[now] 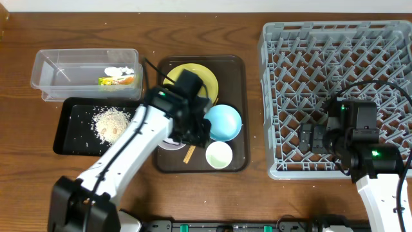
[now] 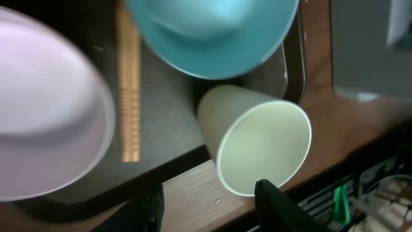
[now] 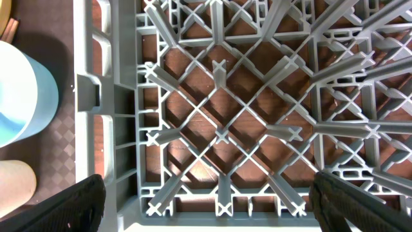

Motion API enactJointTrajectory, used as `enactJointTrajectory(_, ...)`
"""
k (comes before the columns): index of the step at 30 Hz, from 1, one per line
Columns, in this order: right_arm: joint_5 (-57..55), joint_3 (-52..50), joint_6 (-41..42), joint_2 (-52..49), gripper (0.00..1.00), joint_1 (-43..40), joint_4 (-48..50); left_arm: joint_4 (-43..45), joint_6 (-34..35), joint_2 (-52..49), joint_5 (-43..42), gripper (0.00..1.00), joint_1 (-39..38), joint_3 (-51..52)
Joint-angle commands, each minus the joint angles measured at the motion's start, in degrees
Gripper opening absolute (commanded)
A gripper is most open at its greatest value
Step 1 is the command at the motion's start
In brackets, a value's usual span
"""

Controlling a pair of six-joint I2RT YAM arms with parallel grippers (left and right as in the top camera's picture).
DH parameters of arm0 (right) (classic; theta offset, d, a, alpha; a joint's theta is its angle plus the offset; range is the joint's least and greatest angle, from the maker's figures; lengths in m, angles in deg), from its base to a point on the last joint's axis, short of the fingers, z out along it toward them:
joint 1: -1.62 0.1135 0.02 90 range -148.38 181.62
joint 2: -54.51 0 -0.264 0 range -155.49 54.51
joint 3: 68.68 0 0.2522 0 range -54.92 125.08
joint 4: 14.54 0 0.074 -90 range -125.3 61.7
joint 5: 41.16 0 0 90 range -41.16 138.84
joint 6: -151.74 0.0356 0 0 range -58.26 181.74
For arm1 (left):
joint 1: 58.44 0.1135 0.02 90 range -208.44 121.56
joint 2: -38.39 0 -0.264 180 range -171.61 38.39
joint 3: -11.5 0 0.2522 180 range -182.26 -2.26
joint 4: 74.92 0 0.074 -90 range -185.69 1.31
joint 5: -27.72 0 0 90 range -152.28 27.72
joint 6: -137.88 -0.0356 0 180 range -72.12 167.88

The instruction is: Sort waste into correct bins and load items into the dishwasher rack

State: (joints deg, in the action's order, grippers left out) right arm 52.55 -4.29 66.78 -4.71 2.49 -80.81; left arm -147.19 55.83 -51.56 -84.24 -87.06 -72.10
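Cup stands in the near right corner of the brown tray, just beside the blue bowl. The left hand hangs spread close by, empty. Right hand gapes wide over the grey rack.

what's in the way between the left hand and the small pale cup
Nothing visible. The cup sits just ahead of the open left hand, with only the tray rim and table beneath. The blue bowl and chopsticks lie beyond, not between.
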Motion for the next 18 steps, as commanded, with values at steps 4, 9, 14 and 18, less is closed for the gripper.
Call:
enactJointTrajectory(4, 0.5, 1.1, 0.1, 0.2, 0.99, 0.0, -0.2, 2.0, 1.7, -3.8, 2.8, 0.49, -4.4, 2.7)
enactJointTrajectory(9, 0.5, 1.1, 0.1, 0.2, 0.99, 0.0, -0.4, 4.4, 2.9, -8.5, 3.6, 0.43, -5.4, 3.0)
enactJointTrajectory(14, 0.5, 1.1, 0.1, 0.2, 0.99, 0.0, -0.8, 4.4, 4.1, -10.4, 3.5, 0.07, -5.4, 3.0)
enactJointTrajectory(18, 0.5, 1.1, 0.1, 0.2, 0.99, 0.0, -0.7, 2.6, 4.4, -9.2, 3.4, 0.06, -4.9, 2.5)
